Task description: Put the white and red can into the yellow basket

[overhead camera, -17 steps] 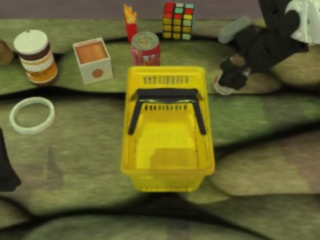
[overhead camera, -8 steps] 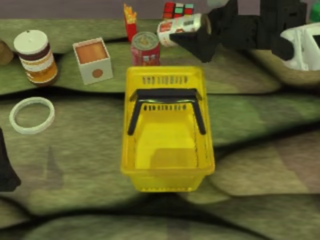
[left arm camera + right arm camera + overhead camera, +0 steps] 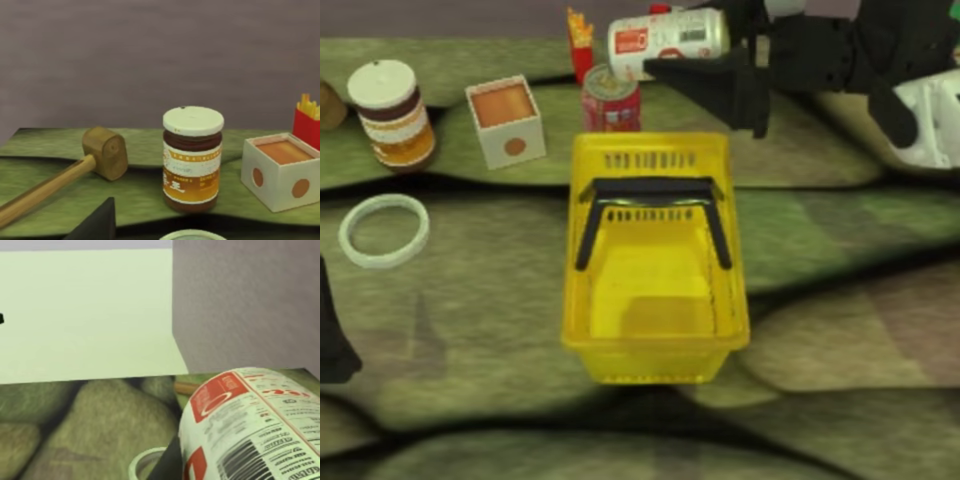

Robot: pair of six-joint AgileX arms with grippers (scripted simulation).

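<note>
While carried sideways just behind the yellow basket (image 3: 655, 260), white and red can (image 3: 667, 38) pinched in right gripper (image 3: 725, 62) (left arm parked well left of basket), carry step underway; next, move over basket, then release.

White and red can (image 3: 668, 40) with black barcode print, bright yellow basket (image 3: 582, 300) with black handle (image 3: 655, 186), mottled green bench (image 3: 470, 300), white-lidded jar (image 3: 390, 113) banded brown and orange
</note>
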